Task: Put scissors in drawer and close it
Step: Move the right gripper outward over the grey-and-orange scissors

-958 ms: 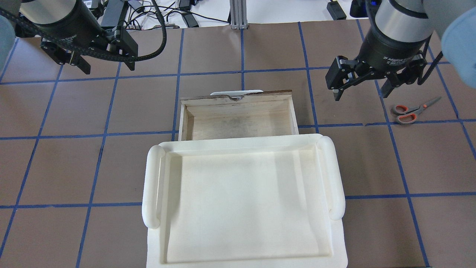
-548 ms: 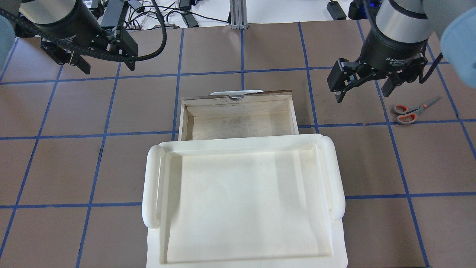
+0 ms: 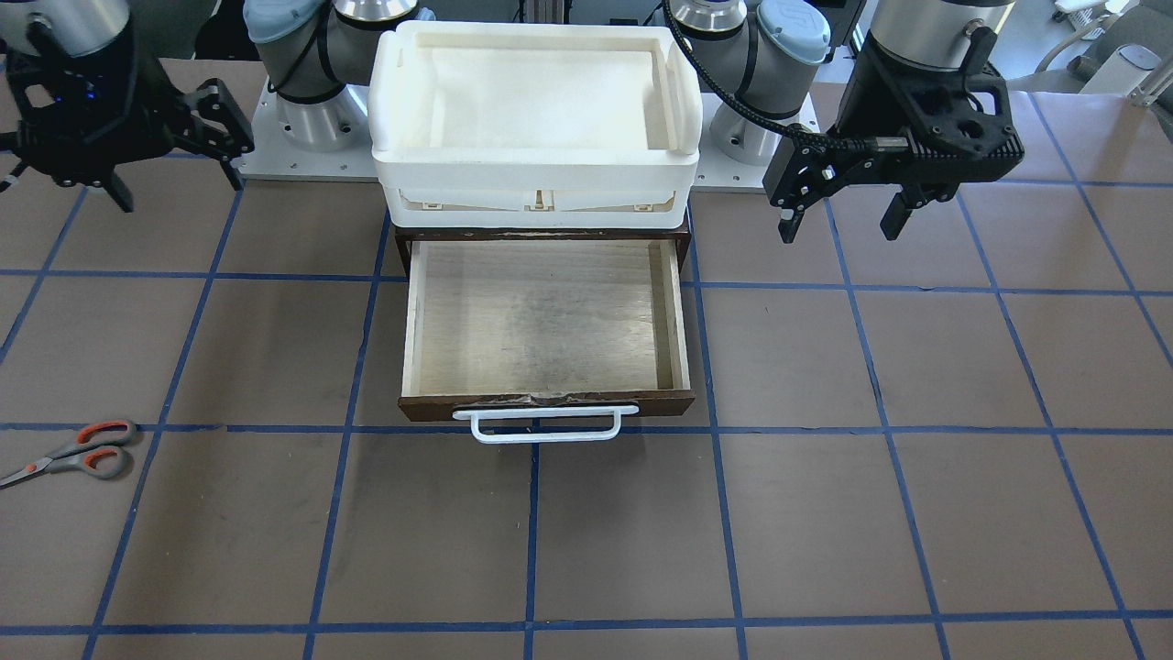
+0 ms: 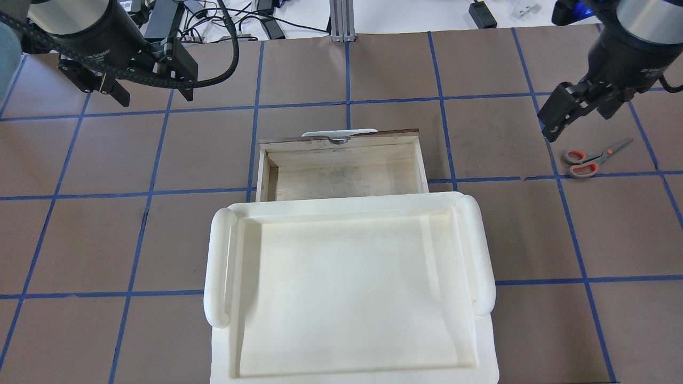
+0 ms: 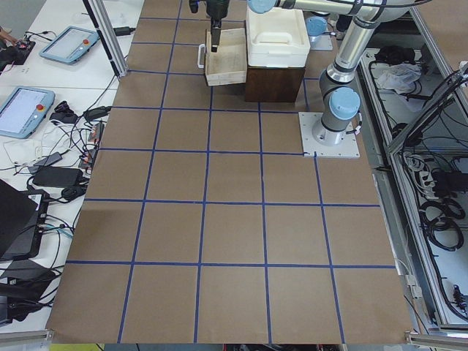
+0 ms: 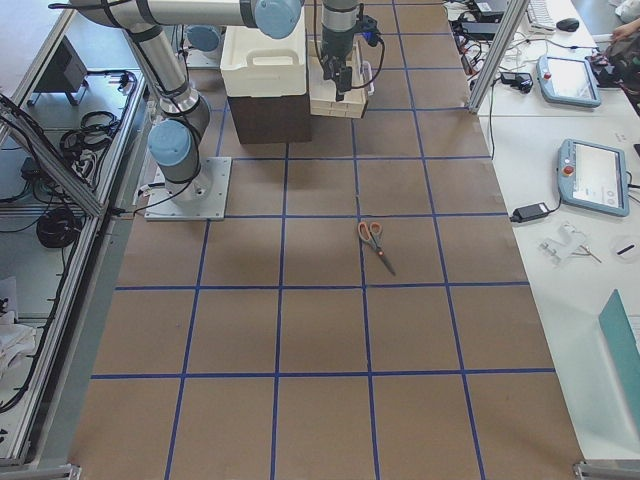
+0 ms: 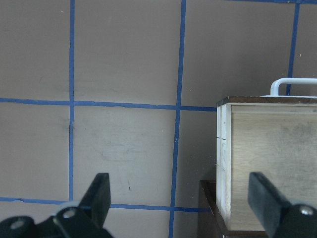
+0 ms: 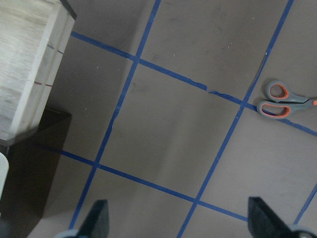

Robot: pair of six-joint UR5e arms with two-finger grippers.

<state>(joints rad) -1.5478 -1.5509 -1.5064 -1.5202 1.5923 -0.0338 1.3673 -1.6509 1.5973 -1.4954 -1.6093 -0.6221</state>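
The scissors [image 4: 586,160], grey handles lined orange-red, lie flat on the brown table to the right of the drawer; they also show in the front view [image 3: 75,451] and the right wrist view [image 8: 280,101]. The drawer [image 4: 341,141] is pulled open and its pale plywood inside [image 3: 541,321] is bare, with the white bar handle [image 3: 545,424] in front. My right gripper [image 4: 584,114] is open and empty, hovering just behind the scissors. My left gripper [image 4: 155,98] is open and empty, high over the table to the left of the drawer.
A white plastic tray [image 4: 219,266] sits on top of the dark cabinet [image 3: 680,229] that holds the drawer. Blue tape lines grid the brown table. Cables and devices lie past the far table edge [image 4: 267,21].
My right gripper has moved to the right and turned, and now hangs near the scissors. The left arm, drawer and scissors have not moved.
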